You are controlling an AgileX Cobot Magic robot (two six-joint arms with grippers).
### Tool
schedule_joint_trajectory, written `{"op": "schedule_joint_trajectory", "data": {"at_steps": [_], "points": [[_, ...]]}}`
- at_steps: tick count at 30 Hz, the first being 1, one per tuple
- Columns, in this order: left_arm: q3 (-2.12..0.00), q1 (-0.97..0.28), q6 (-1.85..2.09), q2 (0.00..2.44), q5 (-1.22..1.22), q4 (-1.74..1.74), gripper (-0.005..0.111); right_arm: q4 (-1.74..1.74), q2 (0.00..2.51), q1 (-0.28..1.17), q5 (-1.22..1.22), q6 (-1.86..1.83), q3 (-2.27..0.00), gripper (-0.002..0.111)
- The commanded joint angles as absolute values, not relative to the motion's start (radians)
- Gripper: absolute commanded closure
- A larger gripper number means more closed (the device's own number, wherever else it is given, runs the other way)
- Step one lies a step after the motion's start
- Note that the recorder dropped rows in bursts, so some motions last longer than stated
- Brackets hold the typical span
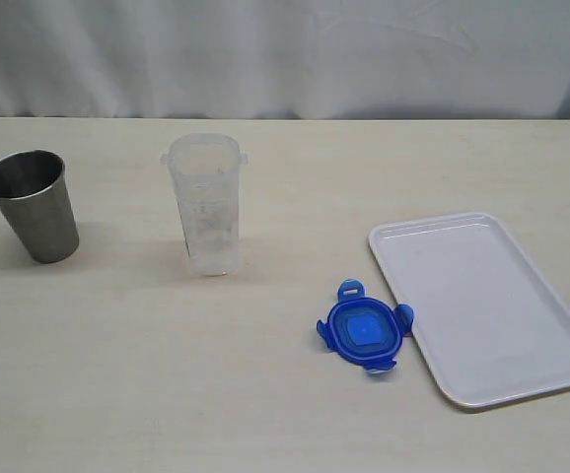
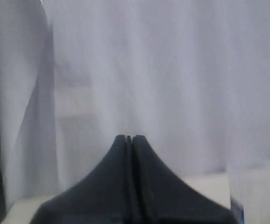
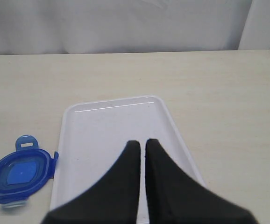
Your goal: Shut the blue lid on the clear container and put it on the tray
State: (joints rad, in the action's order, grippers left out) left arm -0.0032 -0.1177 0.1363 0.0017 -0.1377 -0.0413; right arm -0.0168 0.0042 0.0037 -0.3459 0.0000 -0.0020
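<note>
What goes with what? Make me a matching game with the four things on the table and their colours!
Things:
1. lid
2. container
3. tray
4. cup

Colours:
A. grey metal
B. white
C. see-through
D. blue

Right pairs: 1-D, 2-C, 3-B, 4-A.
</note>
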Motion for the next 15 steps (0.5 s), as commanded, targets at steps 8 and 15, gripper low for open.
{"op": "schedule_joint_trajectory", "data": {"at_steps": [8,15], "points": [[0.000,-0.117,-0.123,0.080,-0.514,0.015,0.104,-0.021,0.000,0.003,-0.346,0.000,0.000,0.104],[-0.130,-0.117,-0.112,0.578,-0.677,0.100,0.007,-0.021,0.000,0.003,-0.346,0.000,0.000,0.104]]}}
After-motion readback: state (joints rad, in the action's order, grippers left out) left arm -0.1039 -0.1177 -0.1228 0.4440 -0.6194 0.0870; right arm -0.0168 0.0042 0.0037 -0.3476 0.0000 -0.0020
